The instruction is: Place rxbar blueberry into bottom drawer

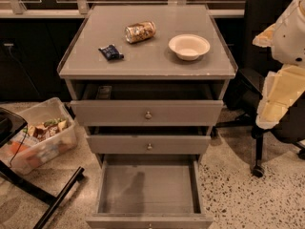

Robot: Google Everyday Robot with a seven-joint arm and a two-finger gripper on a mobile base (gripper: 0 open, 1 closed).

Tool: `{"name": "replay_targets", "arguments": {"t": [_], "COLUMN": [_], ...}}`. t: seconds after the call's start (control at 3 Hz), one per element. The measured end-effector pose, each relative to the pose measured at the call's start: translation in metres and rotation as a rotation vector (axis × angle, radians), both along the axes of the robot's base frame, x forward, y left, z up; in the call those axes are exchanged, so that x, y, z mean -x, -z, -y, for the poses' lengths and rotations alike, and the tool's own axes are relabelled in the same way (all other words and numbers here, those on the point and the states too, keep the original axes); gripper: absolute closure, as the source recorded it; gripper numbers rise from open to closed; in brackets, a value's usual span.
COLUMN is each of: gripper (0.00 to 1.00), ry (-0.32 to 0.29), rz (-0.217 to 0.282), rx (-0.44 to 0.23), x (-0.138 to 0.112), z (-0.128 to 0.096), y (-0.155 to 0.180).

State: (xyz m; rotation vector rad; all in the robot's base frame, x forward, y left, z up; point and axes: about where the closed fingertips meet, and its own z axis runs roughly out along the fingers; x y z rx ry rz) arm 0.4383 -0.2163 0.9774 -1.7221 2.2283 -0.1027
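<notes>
The rxbar blueberry (111, 52), a small dark navy bar, lies flat on the left part of the grey cabinet top (143, 61). The bottom drawer (147, 187) is pulled wide open below, with a plain grey inside and nothing in it. Only white and yellow parts of my arm (283, 56) and gripper show at the right edge, well to the right of the cabinet and apart from the bar. My gripper itself is in view.
A tan patterned can (140, 31) lies on its side behind the bar. A white bowl (189, 46) stands on the right. The top drawer (147, 112) is partly open and holds a dark object (104, 92). A clear bin of snacks (40, 137) sits on the floor at left, and an office chair (267, 104) stands at right.
</notes>
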Motion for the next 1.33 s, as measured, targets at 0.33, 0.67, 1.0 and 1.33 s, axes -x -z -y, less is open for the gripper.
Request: {"name": "replay_targets", "arguments": {"t": [0.33, 0.67, 1.0, 1.33], "gripper": [0.0, 0.0, 0.0, 0.0], "ry": [0.0, 0.008, -0.02, -0.045], "rz": [0.0, 0.021, 0.058, 0.096], "rx": [0.0, -0.027, -0.115, -0.264], "x": [0.0, -0.005, -0.019, -0.035], "z": [0.0, -0.008, -0.051, -0.117], "y": [0.0, -0.002, 0.004, 0.017]}}
